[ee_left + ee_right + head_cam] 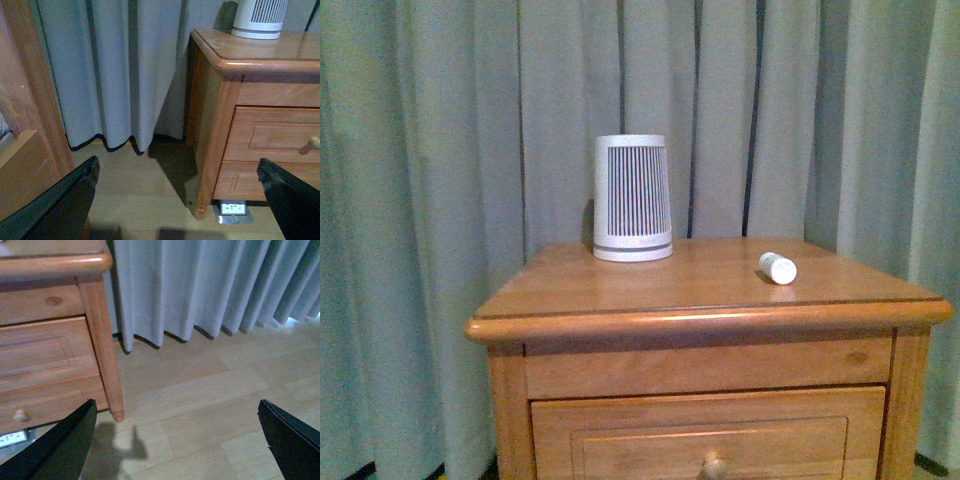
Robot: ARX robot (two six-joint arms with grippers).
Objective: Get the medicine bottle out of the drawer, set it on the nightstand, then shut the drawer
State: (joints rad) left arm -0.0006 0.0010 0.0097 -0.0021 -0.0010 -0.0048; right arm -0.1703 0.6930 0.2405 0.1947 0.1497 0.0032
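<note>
Pale grey-green curtains (pixel 440 150) hang in folds behind the nightstand (pixel 710 318), reaching down to a light wood-plank floor (pixel 210 405) with a dark hem along their lower edge. We see the nightstand's flat top from the front view, honey-coloured, with a rounded edge. On it lies the medicine bottle (pixel 778 268), on its side toward the right part of the top, well apart from a larger white ribbed tapered cylinder (pixel 633 198) that stands upright near the back. The drawer (pixel 705 435) sits flush in the cabinet front, closed, its round knob (pixel 715 466) at the lower edge of the front view.

Our left gripper (pixel 180 200) hangs low beside the cabinet's left side, above the floor, its two dark fingers (pixel 55 205) spread wide with nothing between them. Our right gripper (pixel 175 445) hangs off the cabinet's right side, over bare floor, fingers likewise wide apart and empty. A small white floor socket (pixel 233 208) shows under the cabinet.
</note>
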